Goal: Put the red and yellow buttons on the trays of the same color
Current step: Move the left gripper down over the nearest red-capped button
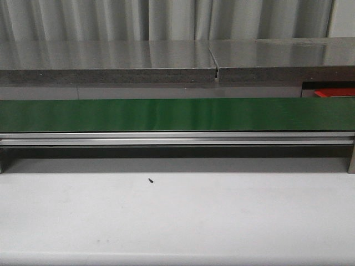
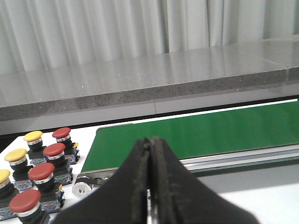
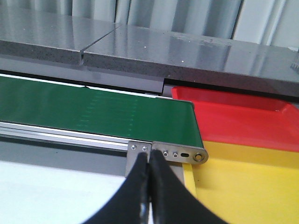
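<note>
Looking at your setup, you're sitting at what I'd judge is the very start: both tools are pinched fully closed on nothing. The left tool (image 2: 149,186) is hovering by the left end of the green conveyor belt (image 1: 177,114), fingers pressed together, and the right tool (image 3: 149,191) is doing the same at the belt's right end.

The buttons are all clustered on the desk (image 1: 177,216) just beside the belt's left roller: red buttons (image 2: 54,150) and yellow buttons (image 2: 33,136) standing upright on their bases, packed close and lined up in separate rows by colour. That's probably why your left arm is parked there, so it can feed them onto the belt.

The red tray (image 3: 238,116) and the yellow tray (image 3: 247,186) are sitting side by side just past the belt's right end, red farther back, yellow nearer, so your right arm is waiting where the sorting happens.

Room-wise, you're getting plenty of open desk in front of the belt, with only a tiny dark speck (image 1: 151,179) on it. The tight spots are the button cluster, where neighbours are nearly touching, and the belt's metal end bracket (image 3: 180,155) right by the yellow tray's rim. You're needing to open that left tool before going in.
</note>
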Motion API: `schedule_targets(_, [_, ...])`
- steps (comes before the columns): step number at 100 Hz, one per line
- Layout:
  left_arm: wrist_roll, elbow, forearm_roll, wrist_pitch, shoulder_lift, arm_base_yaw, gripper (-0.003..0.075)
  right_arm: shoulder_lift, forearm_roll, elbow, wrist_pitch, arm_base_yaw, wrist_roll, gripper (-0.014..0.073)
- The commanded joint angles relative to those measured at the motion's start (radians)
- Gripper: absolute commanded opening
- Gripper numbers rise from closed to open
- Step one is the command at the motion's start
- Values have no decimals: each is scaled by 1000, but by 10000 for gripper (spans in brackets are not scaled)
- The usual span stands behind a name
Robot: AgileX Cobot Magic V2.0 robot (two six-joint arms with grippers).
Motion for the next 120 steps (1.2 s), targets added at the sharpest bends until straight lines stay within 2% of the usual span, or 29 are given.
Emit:
schedule_targets(1, [-8,7,-2,-82,-33,-8,-19,-12,-9,1,-78,4,-2,-68])
schedule_targets(24, [-8,4,-5,-82,-33,-8,-19,-12,-9,1,-78,4,-2,-68])
schedule_targets(43, [-8,-83,-63,-53,-24,-8,-19,-12,-9,1,-78,4,-2,-68])
schedule_targets(66, [-9,-331,-119,143,144,-8,-19,-12,-9,1,-78,4,-2,-68])
schedule_targets(88, [-9,-649,-123,560,472,-8,-19,-12,-9,1,-78,4,-2,-68])
schedule_targets(95, [-9,-725,-139,657,570,-8,-19,-12,-9,1,-78,4,-2,-68])
schedule_targets(104, [-9,-791,-154,711,674,-8,-19,-12,-9,1,-78,4,-2,-68])
schedule_targets(120, [-9,-830,-176,712,796,-8,-19,-12,-9,1,-78,4,-2,-68])
